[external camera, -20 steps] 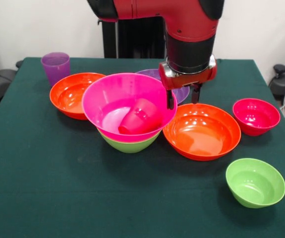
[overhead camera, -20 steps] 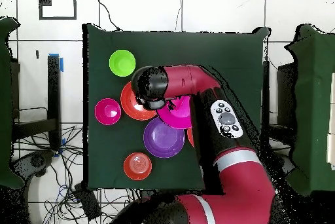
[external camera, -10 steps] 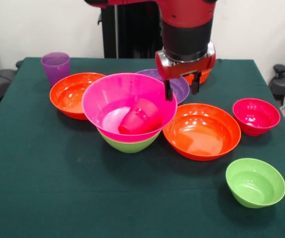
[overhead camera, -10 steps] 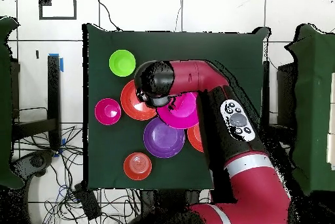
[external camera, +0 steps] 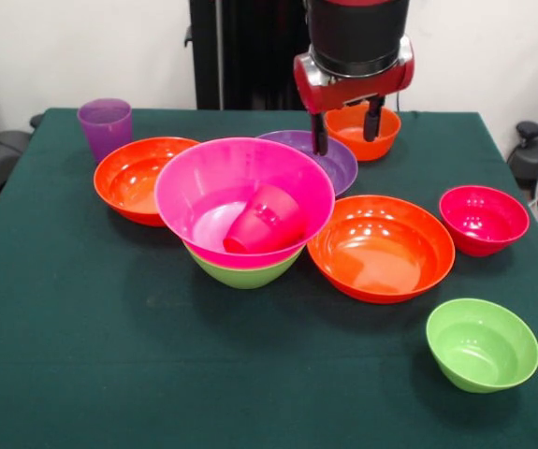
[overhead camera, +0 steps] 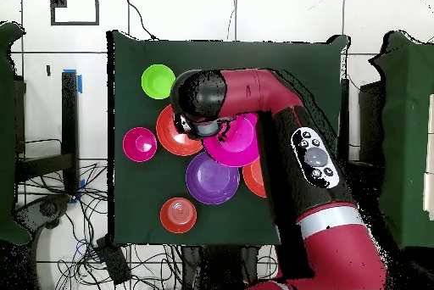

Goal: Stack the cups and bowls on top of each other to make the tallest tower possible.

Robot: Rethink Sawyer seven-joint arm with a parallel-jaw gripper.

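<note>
The gripper hangs above the middle of the table, fingers spread apart and holding nothing, its tips over the big orange bowl and the edge of the hot pink bowl. The purple bowl and the small orange bowl behind it look empty.

Centre stage is the tower: a wide hot pink bowl nested in a lime green bowl, of which only the lower wall shows. Inside the pink bowl lies the red-pink cup, tipped on its side with its mouth toward the bowl's wall. That is the only container here with anything in it.

Touching the pile on the picture's left, an orange bowl sits partly behind the pink rim, empty. Just behind that, at the table's far left corner, the purple cup stands upright on its own.

On the right of the tower, the big orange bowl rests on the cloth, rim close to the pink bowl, nothing in it. Further right is a small red-pink bowl, empty, just beside it. Nearest the camera, a second green bowl sits apart, also empty.

From overhead, the arm covers most of the pile; the green bowl, the pink bowl and the purple bowl show clear of it.
</note>
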